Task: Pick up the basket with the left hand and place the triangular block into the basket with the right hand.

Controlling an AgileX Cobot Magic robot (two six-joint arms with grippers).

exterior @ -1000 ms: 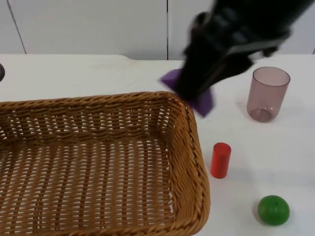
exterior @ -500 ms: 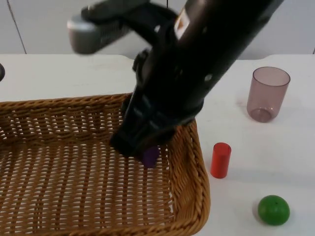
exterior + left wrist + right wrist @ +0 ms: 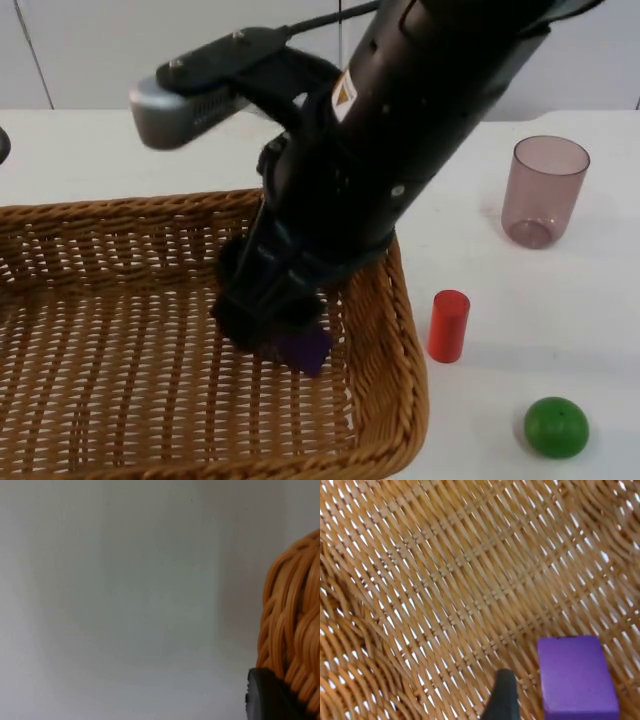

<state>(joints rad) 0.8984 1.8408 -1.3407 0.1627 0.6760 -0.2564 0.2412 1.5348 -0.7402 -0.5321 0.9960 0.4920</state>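
1. Top view: right gripper (image 3: 268, 322) now sunk low inside the brown woven wicker basket (image 3: 400, 330), deeper than half a second ago and far from where it hung a second ago, beyond the far rim.
2. Purple triangular wooden block (image 3: 303, 347) peeking out just under that gripper's tip, at the level of the basket floor, near the right-hand wall. Carried in over the rim within the last second.
3. Right wrist view: same block (image 3: 577, 680) lying close against the weave of the basket (image 3: 445, 580), just beside the gripper's tip. Clenched on the block or already let go: cannot tell.
4. Left wrist view: left gripper (image 3: 282, 697) set against the basket rim (image 3: 292, 610), judged clamped on it and holding the basket up; no visible shift of the basket over the last second.
5. Red cylinder (image 3: 448, 325), green ball (image 3: 556, 427) and tinted see-through cup (image 3: 543, 190) all outside the basket, well apart from the right gripper, unmoved.
6. Meaning for the task: basket in hand, block delivered inside it, so nearly finished. Probably left to do: release, if not yet made, then a straight lift of the right gripper clear of the near wall without dragging the block or knocking the rim.
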